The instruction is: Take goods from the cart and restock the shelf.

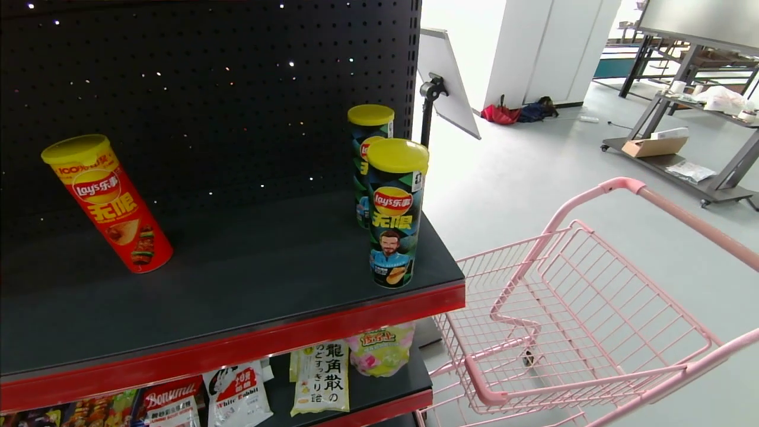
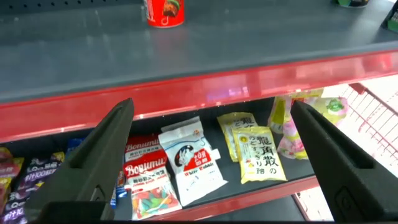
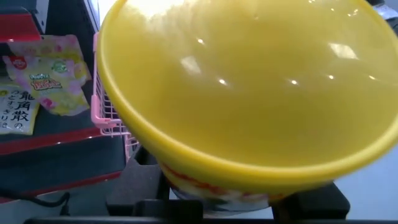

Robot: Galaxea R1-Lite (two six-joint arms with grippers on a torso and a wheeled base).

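Note:
A chip can with a yellow lid (image 3: 249, 81) looms right in front of the right wrist camera, and my right gripper (image 3: 224, 208) is shut on its body below the lid. On the dark upper shelf (image 1: 249, 279) a red chip can (image 1: 109, 204) leans at the left. Two dark chip cans with yellow lids (image 1: 394, 213) stand at the shelf's right end, one behind the other. My left gripper (image 2: 211, 104) is open and holds nothing, level with the shelf's red front edge (image 2: 205, 87). The red can's base (image 2: 165, 12) stands beyond it.
The pink wire cart (image 1: 569, 308) stands to the right of the shelf, its basket bare in the head view. Snack bags (image 2: 186, 168) lie on the lower shelf. Open grey floor lies to the right, with trolleys (image 1: 682, 148) far back.

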